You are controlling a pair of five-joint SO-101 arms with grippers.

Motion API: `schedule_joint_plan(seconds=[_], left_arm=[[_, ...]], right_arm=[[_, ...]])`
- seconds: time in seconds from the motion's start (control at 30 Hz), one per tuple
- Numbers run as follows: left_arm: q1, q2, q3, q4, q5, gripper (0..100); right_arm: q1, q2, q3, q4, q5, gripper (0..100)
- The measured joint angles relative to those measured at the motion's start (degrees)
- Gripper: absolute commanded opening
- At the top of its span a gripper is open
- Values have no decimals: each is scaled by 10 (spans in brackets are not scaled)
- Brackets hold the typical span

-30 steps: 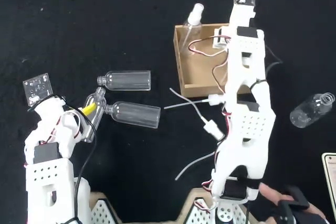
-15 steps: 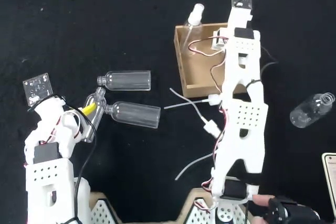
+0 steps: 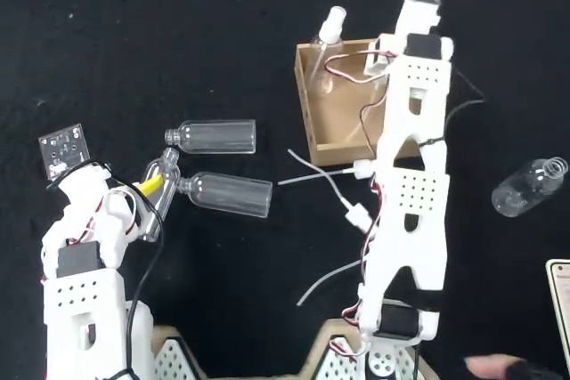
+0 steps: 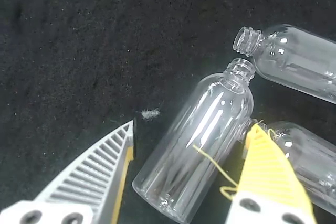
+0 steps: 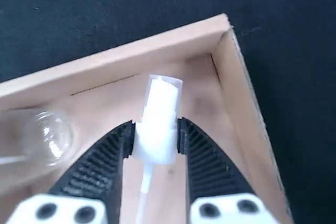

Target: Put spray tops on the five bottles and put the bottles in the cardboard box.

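Black cloth covers the surface (image 3: 107,51), and the clutter gathers between the two arms. One loose spray top (image 3: 361,169) and a second one (image 3: 361,217), both trailing thin white tubes, lie just in front of the cardboard box (image 3: 303,104). They sit right beside the right arm (image 3: 410,211), which stretches across the box's right half. A capped bottle (image 3: 322,55) leans in the box's far left corner, its sprayer poking up past the rim.

Near the left arm two open bottles lie on their sides, one (image 3: 214,136) farther out and one (image 3: 227,195) closer in. Their long axes run roughly left to right and their necks point left. A third bottle (image 4: 210,103) lies between the fingers of the left end effector (image 4: 192,126), neck pointing away from the wrist and almost touching the farther bottle's mouth. The fingers are spread apart: the yellow one is close against the glass-clear wall, and the other stands off it. A last bottle (image 3: 527,187) lies well apart on the right, neck angled toward the far right.

From above, the arm covers its own grip — the right wrist view supplies it. The right end effector (image 5: 155,125) is clamped on a spray top (image 5: 157,108) over the box floor near a corner. Its head points away from the wrist and its tube runs back between the fingers.
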Motion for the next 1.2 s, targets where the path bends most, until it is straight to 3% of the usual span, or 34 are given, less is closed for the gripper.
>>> schedule_joint_plan(seconds=[0.3, 0.6, 0.73, 1.2], left_arm=[[0, 0, 0, 0, 0, 325], [0, 0, 0, 0, 0, 325], [0, 0, 0, 0, 0, 325], [0, 0, 0, 0, 0, 325]], right_arm=[[13, -3, -138, 159, -2, 31], [28, -38, -122, 168, -2, 31], [29, -134, -30, 168, -2, 28], [29, -544, 502, 137, 47, 11]])
